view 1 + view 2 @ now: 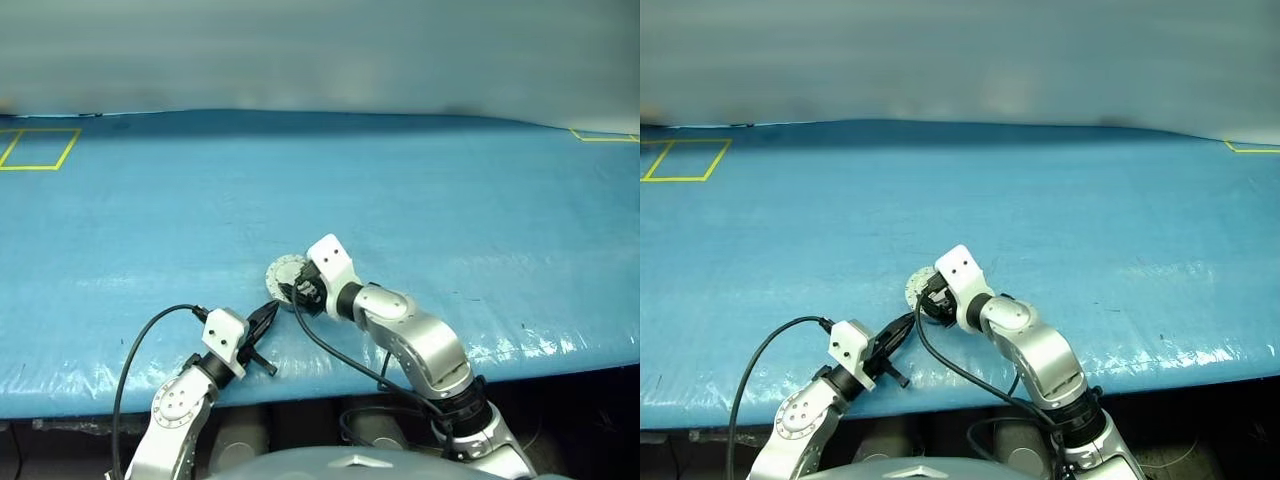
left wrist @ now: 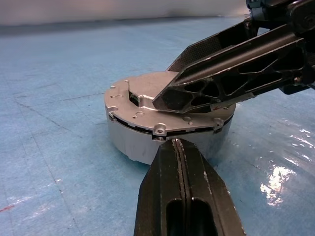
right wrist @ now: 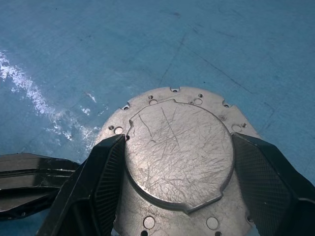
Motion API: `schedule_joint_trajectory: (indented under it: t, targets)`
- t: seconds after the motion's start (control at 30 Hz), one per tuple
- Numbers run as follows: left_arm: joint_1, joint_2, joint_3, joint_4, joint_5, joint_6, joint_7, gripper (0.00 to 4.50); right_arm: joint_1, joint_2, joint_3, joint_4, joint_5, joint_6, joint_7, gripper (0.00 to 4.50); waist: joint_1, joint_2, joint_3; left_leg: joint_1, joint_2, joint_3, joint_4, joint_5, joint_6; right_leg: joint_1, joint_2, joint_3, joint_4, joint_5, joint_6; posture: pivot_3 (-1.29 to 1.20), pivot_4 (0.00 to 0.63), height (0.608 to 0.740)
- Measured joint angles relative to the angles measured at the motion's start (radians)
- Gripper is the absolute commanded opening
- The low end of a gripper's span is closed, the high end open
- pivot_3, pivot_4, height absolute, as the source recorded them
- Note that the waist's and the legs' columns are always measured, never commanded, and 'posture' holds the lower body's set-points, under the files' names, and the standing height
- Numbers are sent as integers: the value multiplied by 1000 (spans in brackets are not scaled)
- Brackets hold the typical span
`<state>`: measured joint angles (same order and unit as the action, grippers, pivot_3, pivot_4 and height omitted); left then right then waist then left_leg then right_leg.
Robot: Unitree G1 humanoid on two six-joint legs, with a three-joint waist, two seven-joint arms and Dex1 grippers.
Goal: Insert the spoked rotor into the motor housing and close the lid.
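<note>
A blue table cover (image 1: 400, 190) lies before you. Near its front edge sits your motor housing (image 2: 147, 142), lid (image 3: 179, 152) down on top. Your right gripper (image 3: 177, 191) straddles the lid, fingers spread; your left gripper (image 2: 179, 147), pinched closed, touches the housing's side.

No legible text, label, brand, number or sign found on any surface. The lid (image 3: 179, 157), between the right gripper's (image 3: 179, 196) fingers, bears scratches and small holes only (no engraving). Yellow tape outlines on the blue table cover (image 1: 400, 200) carry no characters.
</note>
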<state>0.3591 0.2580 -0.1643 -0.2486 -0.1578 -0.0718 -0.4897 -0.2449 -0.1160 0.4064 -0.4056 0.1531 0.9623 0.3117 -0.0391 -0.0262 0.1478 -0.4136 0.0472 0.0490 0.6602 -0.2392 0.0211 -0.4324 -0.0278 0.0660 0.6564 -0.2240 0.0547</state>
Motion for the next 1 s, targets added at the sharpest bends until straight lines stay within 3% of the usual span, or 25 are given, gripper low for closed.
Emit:
schedule_joint_trajectory:
  t: [0.4,1.0]
  targets:
    - [1,5,-4,0,0,12,3,0,-8,-27,30,-10,-10,6,0,3038,0,0,0,0,0,0,-2,0,0,0,0,0,-2,0,-1,0,150,740]
    - [1,6,-5,0,1,23,9,0,-66,-149,63,-10,-6,-13,113,3038,3,1,-1,-1,-1,-1,-5,-2,3,3,-1,-2,-12,2,-1,0,150,740]
